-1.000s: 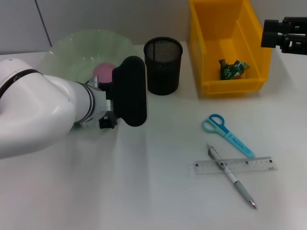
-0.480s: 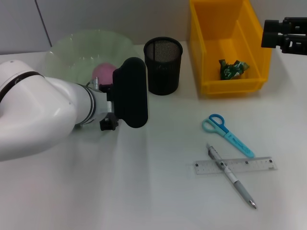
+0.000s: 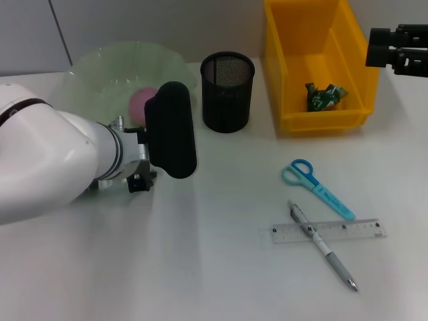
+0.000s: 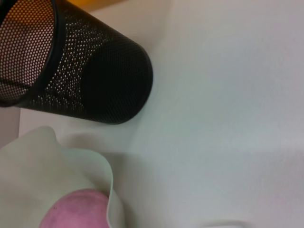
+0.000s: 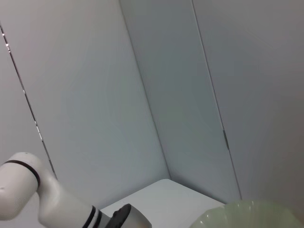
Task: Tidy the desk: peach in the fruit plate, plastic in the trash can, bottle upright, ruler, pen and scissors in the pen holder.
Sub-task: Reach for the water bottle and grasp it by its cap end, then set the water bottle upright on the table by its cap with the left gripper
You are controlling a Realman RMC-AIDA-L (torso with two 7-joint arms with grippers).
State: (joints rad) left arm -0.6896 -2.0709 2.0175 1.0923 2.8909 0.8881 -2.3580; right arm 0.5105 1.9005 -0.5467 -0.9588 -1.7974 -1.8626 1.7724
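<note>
in the head view the left gripper (image 3: 140, 175) had pulled back from the plate (image 3: 93, 73), leaving the peach (image 3: 142, 100) inside it; that step looked done. its fingers were hidden. the right gripper (image 3: 372, 48) hung above the bin (image 3: 287, 67), part open and empty.

in the left wrist view the peach (image 4: 76, 209) lay behind the plate (image 4: 28, 166) rim, near the pen holder (image 4: 85, 71).

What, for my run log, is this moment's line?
peach in plate; plastic in bin; left gripper by plate; right gripper parked
</note>
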